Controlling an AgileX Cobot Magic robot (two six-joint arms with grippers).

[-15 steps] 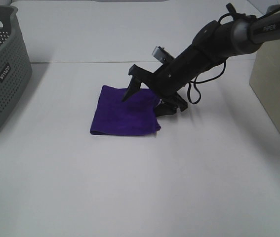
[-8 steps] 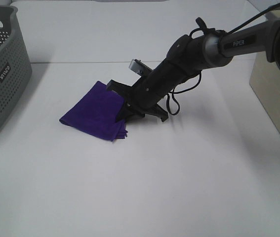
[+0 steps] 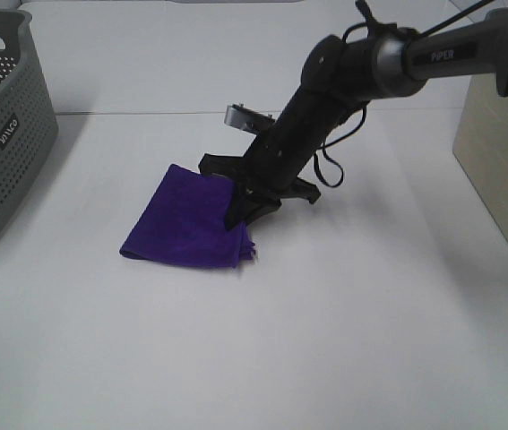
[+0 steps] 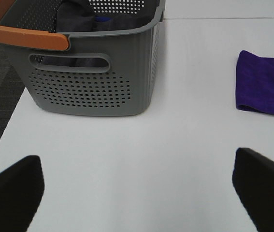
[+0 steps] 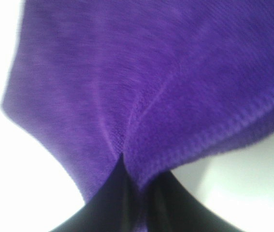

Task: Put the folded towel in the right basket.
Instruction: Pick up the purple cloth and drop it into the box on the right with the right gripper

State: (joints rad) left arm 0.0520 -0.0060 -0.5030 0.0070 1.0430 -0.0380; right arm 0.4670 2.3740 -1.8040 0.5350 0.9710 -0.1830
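The folded purple towel [image 3: 186, 224] lies on the white table, left of centre. My right gripper [image 3: 243, 213] reaches down across the middle and is shut on the towel's right edge, which bunches up slightly. The right wrist view shows the towel [image 5: 141, 72] pinched between the dark fingertips [image 5: 137, 193]. The beige right basket [image 3: 504, 161] stands at the table's right edge. My left gripper [image 4: 137, 186] is open and empty, well above the table near the grey basket. The towel also shows in the left wrist view [image 4: 265, 89].
A grey perforated basket [image 3: 3, 134] stands at the far left. In the left wrist view [image 4: 93, 72] it has an orange handle and dark cloth inside. The white table [image 3: 325, 340] spreads between the towel and the beige basket.
My right gripper was open over the towel a second ago. It pushed the towel leftward, turning it, and closed on its right edge. Now the arm stands steeper and the edge has shifted slightly right.
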